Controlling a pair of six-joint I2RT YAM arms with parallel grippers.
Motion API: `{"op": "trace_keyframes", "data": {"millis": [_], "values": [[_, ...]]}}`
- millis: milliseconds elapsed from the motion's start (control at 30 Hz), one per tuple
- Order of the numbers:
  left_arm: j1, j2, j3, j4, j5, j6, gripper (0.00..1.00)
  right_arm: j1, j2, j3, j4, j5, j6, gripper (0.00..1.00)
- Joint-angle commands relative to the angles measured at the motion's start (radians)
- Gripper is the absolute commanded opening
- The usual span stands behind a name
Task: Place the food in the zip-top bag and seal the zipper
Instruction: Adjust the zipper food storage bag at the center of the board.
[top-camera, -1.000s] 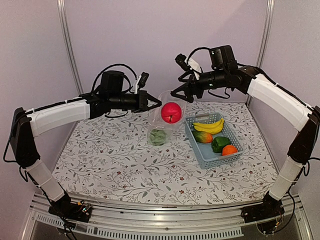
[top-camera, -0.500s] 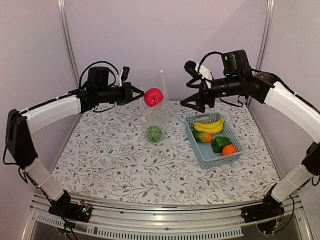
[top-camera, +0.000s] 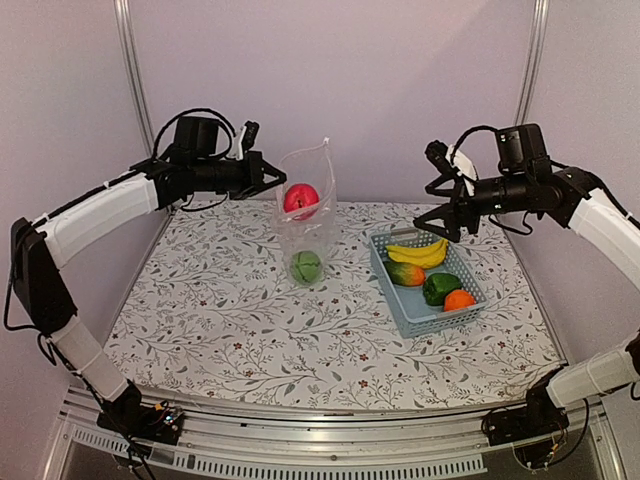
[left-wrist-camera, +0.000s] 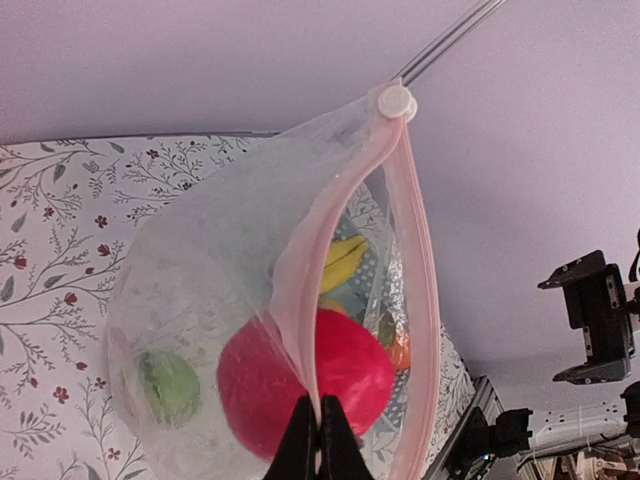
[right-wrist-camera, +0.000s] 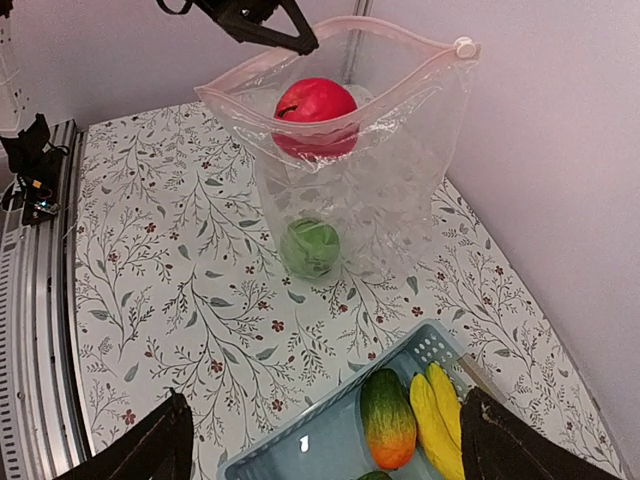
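Here, itemised from the largest thing down:

- Table (top-camera: 200, 320): covered by a white cloth with a leaf-and-flower print; it carries everything below.
- Left arm (top-camera: 100, 215): reaches over the far left of the table. The left gripper (top-camera: 280, 180) has its fingers pinched tight on the near lip of the bag's mouth and holds it up.
- Right arm (top-camera: 610, 215): reaches in from the right. The right gripper (top-camera: 432, 210) is above the far end of the basket, well apart from the bag, with its fingers spread wide and nothing between them.
- Zip-top bag (top-camera: 312, 168): clear, hanging upright from the left gripper at the centre-rear of the table, mouth gaping open. Whether its bottom touches the cloth cannot be told.
- Basket (top-camera: 400, 305): light blue, slotted, on the table to the right of the bag.
- Pink-red fruit (top-camera: 301, 198): inside the bag, high up near the mouth.
- Bananas (top-camera: 420, 250): yellow, at the far end of the basket.
- Mango (top-camera: 406, 273): green and orange, in the basket just in front of the bananas.
- Green pepper (top-camera: 438, 287): in the basket, beside the mango.
- Round green ball (top-camera: 306, 266): at the bottom of the bag.
- Orange (top-camera: 459, 299): at the near end of the basket, next to the pepper.
- Zipper (left-wrist-camera: 424, 290): pale pink strip around the bag's mouth, its two sides parted.
- Slider (left-wrist-camera: 395, 100): small white tab at the far end of the zipper.
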Motion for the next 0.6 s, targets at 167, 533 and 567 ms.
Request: {"op": "trace_keyframes", "data": {"millis": [167, 533, 567], "values": [[-0.09, 0.044, 0.336, -0.306, -0.14, 0.079, 0.0, -0.012, -0.076, -0.068, -0.057, 0.008, -0.014, 0.91], [-0.062, 0.169, 0.41, -0.495, -0.178, 0.234, 0.0, -0.042, -0.107, -0.169, -0.045, 0.033, 0.011, 0.91], [-0.073, 0.174, 0.417, -0.5, -0.131, 0.251, 0.0, -0.046, -0.104, -0.17, -0.043, 0.032, 0.013, 0.91]]}}
